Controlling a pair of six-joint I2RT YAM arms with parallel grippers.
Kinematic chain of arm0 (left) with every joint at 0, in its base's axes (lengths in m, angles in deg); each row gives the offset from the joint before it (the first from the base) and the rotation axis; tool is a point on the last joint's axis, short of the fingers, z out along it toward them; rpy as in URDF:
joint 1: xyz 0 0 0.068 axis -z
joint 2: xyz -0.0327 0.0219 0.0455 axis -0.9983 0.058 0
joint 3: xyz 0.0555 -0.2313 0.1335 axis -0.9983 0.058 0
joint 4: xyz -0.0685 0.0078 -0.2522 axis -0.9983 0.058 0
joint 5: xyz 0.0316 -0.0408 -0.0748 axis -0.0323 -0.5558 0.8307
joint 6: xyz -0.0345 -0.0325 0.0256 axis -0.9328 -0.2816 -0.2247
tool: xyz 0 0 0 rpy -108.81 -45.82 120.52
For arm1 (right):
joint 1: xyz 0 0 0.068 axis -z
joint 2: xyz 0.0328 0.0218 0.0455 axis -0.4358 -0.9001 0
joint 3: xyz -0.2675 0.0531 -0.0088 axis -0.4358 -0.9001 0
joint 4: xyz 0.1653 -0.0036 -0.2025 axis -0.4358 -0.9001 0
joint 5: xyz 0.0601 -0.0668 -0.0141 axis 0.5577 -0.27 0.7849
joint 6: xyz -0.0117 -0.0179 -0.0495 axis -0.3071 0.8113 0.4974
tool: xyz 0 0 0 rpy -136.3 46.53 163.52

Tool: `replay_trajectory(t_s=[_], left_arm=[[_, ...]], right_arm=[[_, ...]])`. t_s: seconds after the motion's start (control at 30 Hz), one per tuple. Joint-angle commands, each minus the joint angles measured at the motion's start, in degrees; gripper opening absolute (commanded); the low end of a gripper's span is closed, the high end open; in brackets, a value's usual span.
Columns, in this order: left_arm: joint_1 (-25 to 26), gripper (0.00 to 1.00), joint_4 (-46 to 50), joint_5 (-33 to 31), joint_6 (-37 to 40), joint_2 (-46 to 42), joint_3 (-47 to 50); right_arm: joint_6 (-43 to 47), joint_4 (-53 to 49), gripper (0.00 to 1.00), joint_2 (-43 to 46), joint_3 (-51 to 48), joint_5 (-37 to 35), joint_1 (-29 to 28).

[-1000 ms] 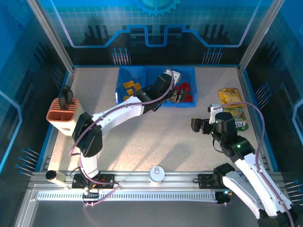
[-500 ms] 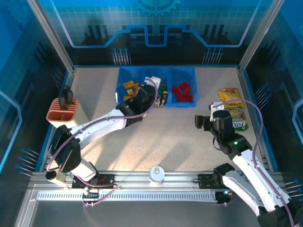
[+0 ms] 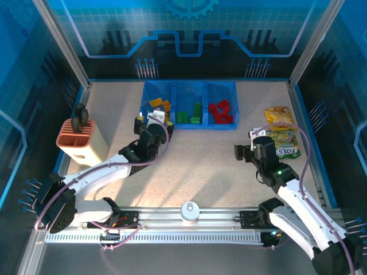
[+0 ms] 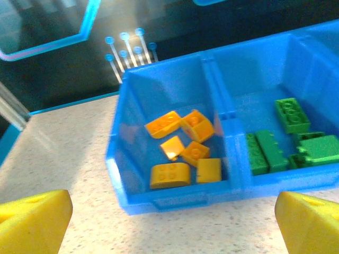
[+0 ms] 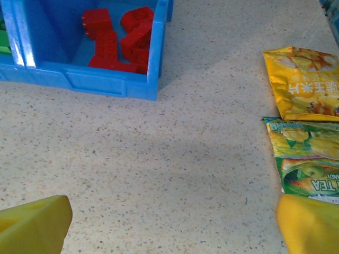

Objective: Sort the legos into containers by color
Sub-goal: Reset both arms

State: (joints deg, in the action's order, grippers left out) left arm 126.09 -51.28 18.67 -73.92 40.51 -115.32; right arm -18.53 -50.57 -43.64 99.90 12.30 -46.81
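Overhead, a low blue tray sits at the far side of the speckled counter, split into three side-by-side compartments. Yellow legos lie in the left one, green legos in the middle, and red legos in the right. The left jaws hover just in front of the yellow compartment, spread wide and empty. The right jaws, also wide and empty, hang over bare counter near two snack packets.

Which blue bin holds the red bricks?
The right-hand compartment, nearest the snack packets; the middle compartment holds green bricks, the left compartment yellow bricks.
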Motion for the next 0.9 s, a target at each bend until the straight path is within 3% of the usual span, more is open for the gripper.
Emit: replay_trajectory(t_s=[0.0,0.47,0.87], left_arm=[[-1.07,0.99,0.24,-5.61,1.13,-3.24,3.50],[-3.52,0.99,-5.79,-10.17,2.06,-14.13,19.63],[-7.38,0.99,-9.87,-10.66,-0.37,-13.32,27.11]], right_arm=[[1.60,2.39,1.00,2.53,-2.38,-3.13,-0.64],[1.32,6.56,1.00,4.56,-9.19,-9.07,-0.66],[2.71,15.07,1.00,5.14,-15.91,-7.58,-0.57]])
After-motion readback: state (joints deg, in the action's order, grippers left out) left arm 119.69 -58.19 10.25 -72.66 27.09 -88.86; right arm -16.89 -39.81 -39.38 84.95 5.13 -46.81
